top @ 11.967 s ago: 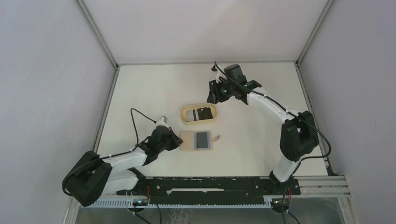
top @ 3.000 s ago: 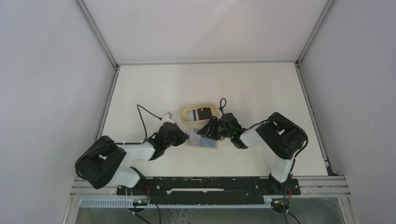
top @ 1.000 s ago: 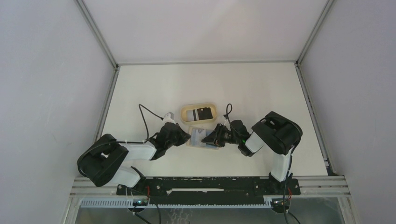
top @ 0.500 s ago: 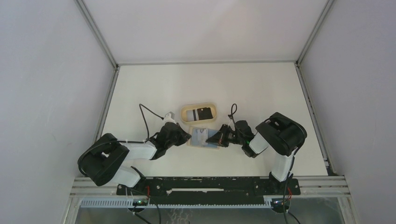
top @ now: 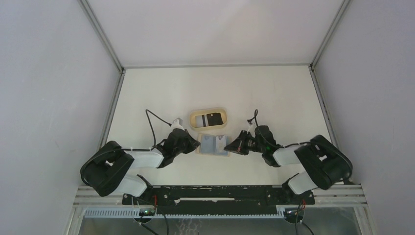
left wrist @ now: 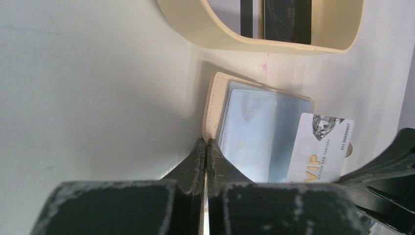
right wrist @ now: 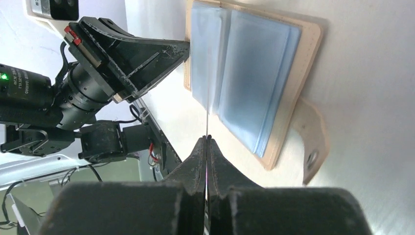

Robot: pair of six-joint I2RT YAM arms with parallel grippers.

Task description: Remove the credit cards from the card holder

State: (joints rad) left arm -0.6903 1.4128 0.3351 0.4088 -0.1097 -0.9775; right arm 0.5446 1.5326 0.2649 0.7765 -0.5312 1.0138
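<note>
Seen from above, two robot arms meet low over a small tan card holder (left wrist: pixel 244 127) lying open on a white table (top: pixel 161 93), just in front of a beige oval tray (left wrist: pixel 195 34). The left gripper (left wrist: pixel 205 147) has its fingers pressed together on the holder's left edge, pinning it to the table. The right gripper (right wrist: pixel 207 142) is also fully closed, pinching a pale card (left wrist: pixel 318 147) printed with "VIP" in gold; its own wrist camera sees the card edge-on, as a thin line rising from the fingertips. Half a second ago this gripper sat over the right part of the holder. It has now drawn back to the right, its arm swinging outward, and the card has come with it. The card now hangs above the holder's right half, near the snap tab (right wrist: pixel 311 147), with its left part over the grey-blue sleeves. Whether it is fully free of its pocket cannot be told. The holder itself has barely moved. A black card (left wrist: pixel 288 17) already lies in the tray beside another card. This extraction looks nearly done; the card probably goes to the tray next.
</note>
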